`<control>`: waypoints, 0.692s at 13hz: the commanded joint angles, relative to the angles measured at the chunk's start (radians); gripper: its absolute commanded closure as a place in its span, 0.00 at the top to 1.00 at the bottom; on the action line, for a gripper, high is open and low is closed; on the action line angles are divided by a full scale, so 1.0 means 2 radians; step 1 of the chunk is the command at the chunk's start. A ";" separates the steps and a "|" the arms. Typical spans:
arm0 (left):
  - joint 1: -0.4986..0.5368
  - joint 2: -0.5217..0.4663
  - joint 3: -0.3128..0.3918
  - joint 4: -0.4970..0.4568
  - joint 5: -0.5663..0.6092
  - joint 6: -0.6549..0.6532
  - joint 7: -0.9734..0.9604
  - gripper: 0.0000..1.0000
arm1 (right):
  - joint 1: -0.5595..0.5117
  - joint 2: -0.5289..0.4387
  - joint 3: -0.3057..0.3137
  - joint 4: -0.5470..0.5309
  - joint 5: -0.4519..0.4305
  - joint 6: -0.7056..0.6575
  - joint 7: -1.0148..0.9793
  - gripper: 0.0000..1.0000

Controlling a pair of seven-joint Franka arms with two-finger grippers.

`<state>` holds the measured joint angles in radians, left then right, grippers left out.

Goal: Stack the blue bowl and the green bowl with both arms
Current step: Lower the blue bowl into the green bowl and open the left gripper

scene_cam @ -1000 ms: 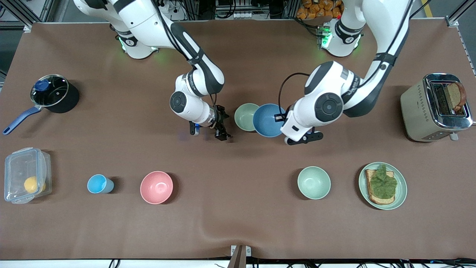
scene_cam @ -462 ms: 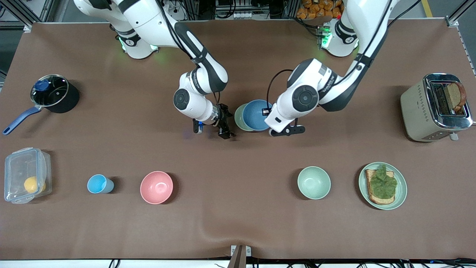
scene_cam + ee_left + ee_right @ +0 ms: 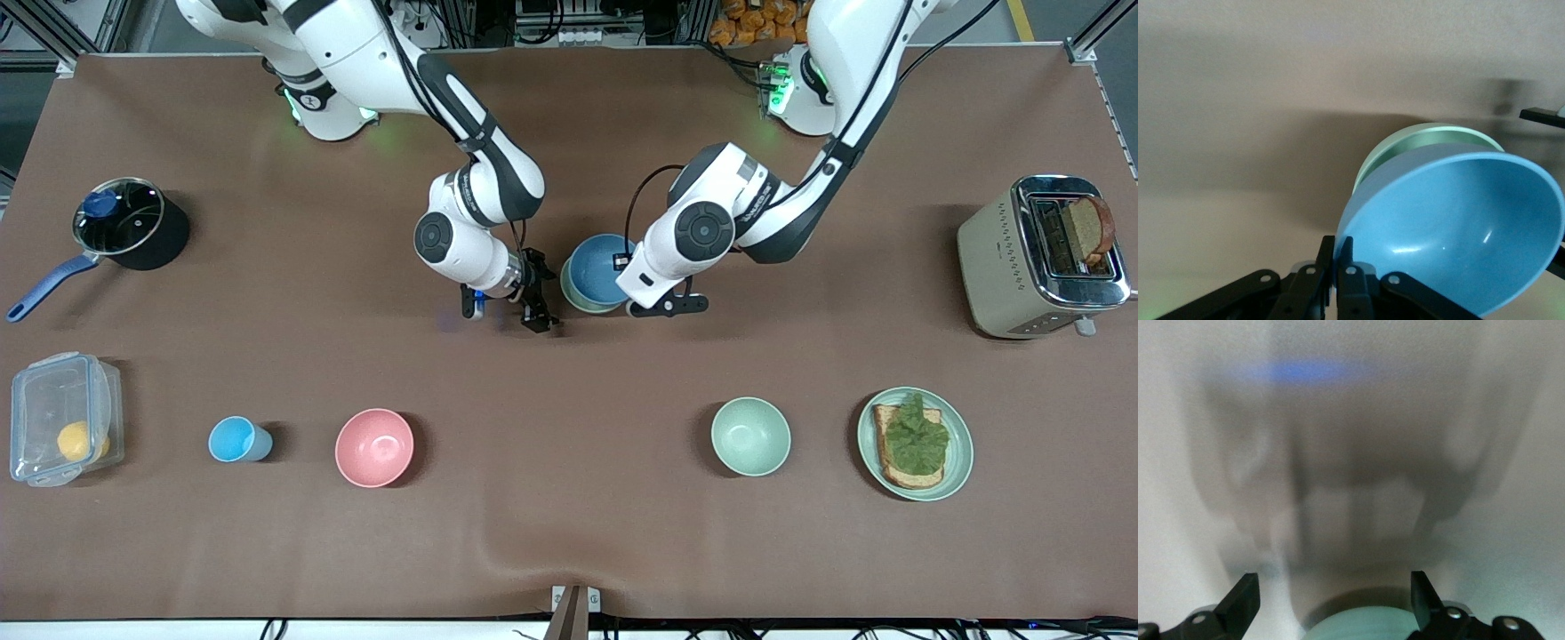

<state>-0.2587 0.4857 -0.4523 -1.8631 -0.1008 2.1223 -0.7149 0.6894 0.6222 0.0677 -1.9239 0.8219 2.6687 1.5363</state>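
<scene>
My left gripper [image 3: 625,264] is shut on the rim of the sky-blue bowl [image 3: 596,267] and holds it tilted over the sage-green bowl [image 3: 569,292], which it mostly covers. In the left wrist view the left gripper [image 3: 1337,257] pinches the blue bowl's [image 3: 1458,227] rim, and the green bowl's [image 3: 1431,137] rim shows under it. My right gripper [image 3: 533,307] is open and empty, low over the table beside the green bowl, toward the right arm's end. In the right wrist view the right gripper [image 3: 1331,593] has the green bowl's [image 3: 1365,625] rim between its spread fingers.
Nearer the front camera stand a pink bowl [image 3: 374,447], a light-blue cup [image 3: 236,439], a mint-green bowl [image 3: 750,436] and a green plate [image 3: 960,462] with toast. A toaster [image 3: 1005,258], a pot [image 3: 133,222] and a plastic box [image 3: 62,418] stand at the table's ends.
My left gripper has carried the blue bowl toward the right arm's end, from beside the green bowl to over it. My right gripper shifted slightly toward the green bowl.
</scene>
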 commanded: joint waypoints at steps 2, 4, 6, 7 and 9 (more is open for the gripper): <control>-0.006 0.016 0.002 0.001 -0.019 0.015 -0.010 0.00 | 0.000 0.002 0.001 0.002 0.015 0.005 -0.013 1.00; -0.006 0.021 0.002 0.005 -0.019 0.016 -0.009 0.00 | 0.000 0.002 0.001 0.002 0.015 0.004 -0.013 1.00; -0.006 0.025 0.002 0.007 -0.020 0.023 -0.009 0.00 | 0.001 0.002 0.001 0.002 0.015 0.004 -0.013 1.00; -0.009 0.028 0.002 0.007 -0.020 0.029 -0.009 0.00 | 0.001 0.001 0.001 0.002 0.015 0.004 -0.013 1.00; -0.010 0.032 0.002 0.007 -0.021 0.034 -0.009 0.00 | 0.001 0.001 0.001 0.002 0.015 0.004 -0.013 1.00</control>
<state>-0.2653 0.5339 -0.4517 -1.8612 -0.1152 2.1745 -0.7155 0.6894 0.6223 0.0677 -1.9238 0.8220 2.6688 1.5343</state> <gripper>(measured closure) 0.952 0.000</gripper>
